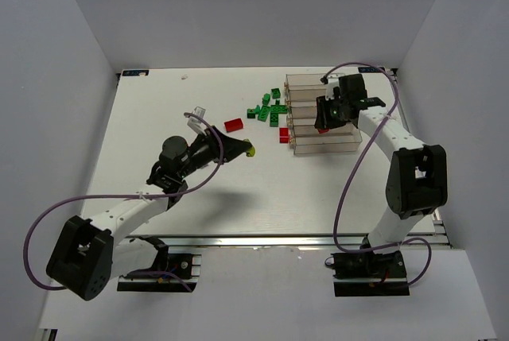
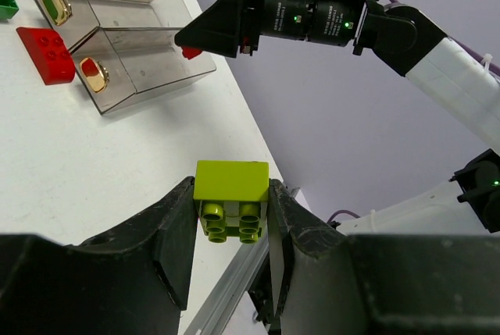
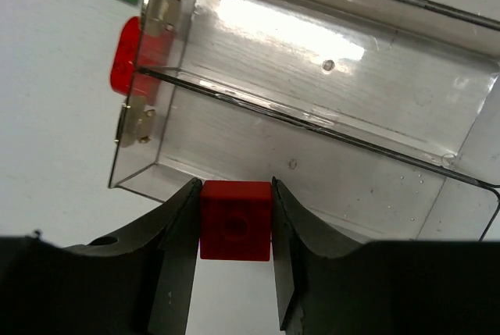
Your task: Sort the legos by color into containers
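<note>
Left claw [image 2: 230,204]: clamped on yellow-green brick [image 2: 231,183], raised off worktop [image 2: 94,163] for carrying. Right claw [image 3: 234,208]: pinching red brick [image 3: 235,226] at near edge of container [image 3: 312,140] ahead, apparently poised for release

A lime-green brick [image 2: 231,194] and a red brick [image 3: 235,219] are shown. Dark green bricks [image 1: 270,114] are scattered on the white tabletop [image 1: 159,118] near its far edge. The bins [image 1: 326,148] are seen as clear and smoke-tinted, the cables [image 1: 36,238] as purple.
</note>
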You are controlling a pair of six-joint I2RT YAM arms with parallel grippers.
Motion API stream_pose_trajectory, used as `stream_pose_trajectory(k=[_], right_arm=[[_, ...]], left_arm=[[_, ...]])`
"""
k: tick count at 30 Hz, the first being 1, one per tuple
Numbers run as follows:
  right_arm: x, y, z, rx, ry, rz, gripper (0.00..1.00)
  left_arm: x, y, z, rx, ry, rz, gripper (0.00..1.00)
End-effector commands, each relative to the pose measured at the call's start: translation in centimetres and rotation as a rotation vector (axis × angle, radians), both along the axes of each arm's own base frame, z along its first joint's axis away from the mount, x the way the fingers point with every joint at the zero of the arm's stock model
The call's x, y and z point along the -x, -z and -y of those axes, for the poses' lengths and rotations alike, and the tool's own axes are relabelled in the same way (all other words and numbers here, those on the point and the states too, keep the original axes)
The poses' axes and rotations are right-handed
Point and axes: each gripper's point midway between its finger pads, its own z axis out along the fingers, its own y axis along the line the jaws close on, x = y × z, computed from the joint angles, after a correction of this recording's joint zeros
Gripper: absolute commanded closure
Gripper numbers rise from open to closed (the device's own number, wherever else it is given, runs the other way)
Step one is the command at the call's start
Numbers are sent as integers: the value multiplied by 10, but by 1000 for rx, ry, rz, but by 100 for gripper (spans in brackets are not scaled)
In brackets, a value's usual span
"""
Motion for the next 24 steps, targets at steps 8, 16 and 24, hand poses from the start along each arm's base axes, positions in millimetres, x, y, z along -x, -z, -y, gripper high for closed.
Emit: stream_pose_trajectory(k=[8,16,24], right_arm=[[-12,33,25,84,45,-48,66],[-15,25,26,23,32,-47,24],[-25,-23,29,-93,7,36,26]], left_arm=[[-15,-5,31,-70,41,22,100],[-30,2,55,-115,73,12,100],[-47,5,79,-132,117,13,100]])
